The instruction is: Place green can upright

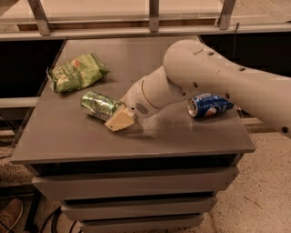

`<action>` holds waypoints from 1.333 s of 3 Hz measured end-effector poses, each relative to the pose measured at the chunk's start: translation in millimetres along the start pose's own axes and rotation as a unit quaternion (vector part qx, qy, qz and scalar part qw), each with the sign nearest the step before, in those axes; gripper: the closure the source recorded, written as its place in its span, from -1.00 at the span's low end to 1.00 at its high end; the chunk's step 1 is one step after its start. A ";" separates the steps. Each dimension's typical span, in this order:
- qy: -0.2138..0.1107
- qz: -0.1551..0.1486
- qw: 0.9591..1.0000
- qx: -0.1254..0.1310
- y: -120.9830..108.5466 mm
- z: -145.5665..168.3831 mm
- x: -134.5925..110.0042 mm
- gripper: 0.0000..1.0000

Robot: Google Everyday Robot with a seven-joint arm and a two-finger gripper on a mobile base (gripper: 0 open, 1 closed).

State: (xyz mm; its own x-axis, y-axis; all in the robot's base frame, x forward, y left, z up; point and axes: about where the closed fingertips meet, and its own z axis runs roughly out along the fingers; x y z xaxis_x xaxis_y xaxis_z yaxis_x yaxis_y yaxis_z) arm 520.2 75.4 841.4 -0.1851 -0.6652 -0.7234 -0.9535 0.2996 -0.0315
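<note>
Green can [98, 104] lies sideways, not yet upright; our gripper [119, 121] sits against it; we cannot tell whether it grips.

1. This looks like a robot test space in a lab or office, not a home.
2. A plain grey desk [191, 136] sits over flat stacked drawers [136, 186] on a speckled hard floor [259, 200].
3. Metal posts [154, 13] and a rail run behind it; cables [50, 218] trail underneath at the left.
4. A white robot arm [218, 77] reaches over the desk, its tool [119, 120] low beside the lying green can [97, 103].
5. A snack bag [75, 72] and a blue can [210, 104] also lie there.
</note>
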 end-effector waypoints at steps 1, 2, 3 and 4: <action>0.008 -0.001 1.000 -0.007 -1.2 -1.9 -0.7 1.00; 0.025 -0.007 0.999 -0.025 -4.2 -5.3 -4.0 1.00; 0.046 -0.020 0.997 -0.050 -8.0 -9.4 -8.4 1.00; 0.071 -0.037 0.994 -0.072 -11.9 -14.9 -12.2 1.00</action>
State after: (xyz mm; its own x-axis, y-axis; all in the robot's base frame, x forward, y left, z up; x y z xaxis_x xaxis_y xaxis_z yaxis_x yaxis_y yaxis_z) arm 530.3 69.7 860.9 -0.1354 -0.7741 -0.6184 -0.9880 0.1525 0.0254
